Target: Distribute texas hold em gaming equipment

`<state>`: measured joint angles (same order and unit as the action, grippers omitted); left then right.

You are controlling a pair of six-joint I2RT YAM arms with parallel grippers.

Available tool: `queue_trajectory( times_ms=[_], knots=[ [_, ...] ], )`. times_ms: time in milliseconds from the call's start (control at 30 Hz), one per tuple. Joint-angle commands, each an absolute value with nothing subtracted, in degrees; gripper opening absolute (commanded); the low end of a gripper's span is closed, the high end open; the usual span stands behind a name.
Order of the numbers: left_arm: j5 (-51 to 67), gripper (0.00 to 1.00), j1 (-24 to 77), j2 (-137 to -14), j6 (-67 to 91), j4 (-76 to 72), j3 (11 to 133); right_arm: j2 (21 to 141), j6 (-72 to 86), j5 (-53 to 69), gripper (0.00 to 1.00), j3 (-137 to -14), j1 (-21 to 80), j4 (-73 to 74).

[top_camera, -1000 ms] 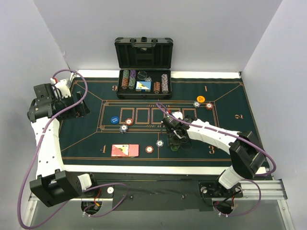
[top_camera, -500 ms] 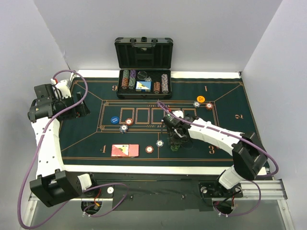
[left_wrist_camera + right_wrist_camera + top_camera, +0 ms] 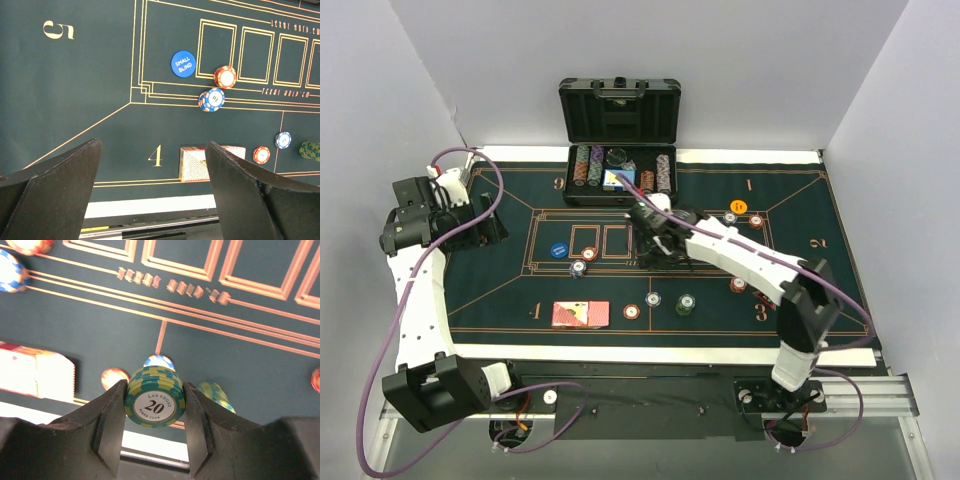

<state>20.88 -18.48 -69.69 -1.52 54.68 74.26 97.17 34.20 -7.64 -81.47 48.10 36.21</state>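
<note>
- Pinched in the right gripper (image 3: pixel 155 390): a short stack of green chips (image 3: pixel 153 409), gripped by its rim with the flat face toward the wrist camera (marked "20"), so likely to land level when let go.
- Carried above the middle of the green mat (image 3: pixel 500 290), over the row of printed card boxes (image 3: pixel 585 241), clear of the cloth and touching nothing else.
- Wide open and empty, the left gripper (image 3: pixel 152 200), raised at the far-left edge, probably to leave room for the other arm.
- Laid out at the near-left seat: playing cards (image 3: pixel 580 314) with red backs up, then to their right a red chip (image 3: pixel 632 312), a blue-and-white chip (image 3: pixel 653 299) and a green pile (image 3: pixel 685 304).
- Left of the boxes, a blue disc (image 3: pixel 183 63) with a striped red chip (image 3: pixel 225 76) and a blue pile (image 3: pixel 211 99) close by.
- On the far right, an orange disc (image 3: pixel 739 206) beside a pair of chips (image 3: pixel 730 217), apparently a marker.
- At the far edge, the black case (image 3: pixel 620 150), lid up, with more chips racked inside.
- Judged about midway: held stack presumably bound for a seat not yet supplied, though impossible to tell which.
</note>
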Motion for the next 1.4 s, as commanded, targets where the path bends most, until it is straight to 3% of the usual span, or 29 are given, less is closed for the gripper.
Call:
queue_trajectory(
  times_ms=[0, 267, 1100, 1200, 1367],
  knots=[
    [21.8, 0.96, -19.0, -69.6, -1.0, 51.2, 73.7, 107.4, 31.8, -8.1, 0.27, -92.8, 50.6, 37.6],
    [21.2, 0.96, -18.9, -70.2, -1.8, 50.6, 72.7, 126.5, 30.7, -5.8, 0.27, -112.0, 52.4, 36.6],
    [21.5, 0.96, -19.1, -72.1, -2.0, 50.5, 73.8, 138.3, 31.0, -0.6, 0.29, -117.6, 52.5, 31.0],
    [21.3, 0.96, -19.1, -72.2, -2.3, 50.4, 73.6, 138.6, 31.0, -0.5, 0.33, -117.6, 52.4, 31.2],
    [21.4, 0.96, -19.0, -72.2, -2.2, 50.4, 73.6, 136.4, 30.7, -0.9, 0.51, -115.7, 51.7, 31.2]
  ],
)
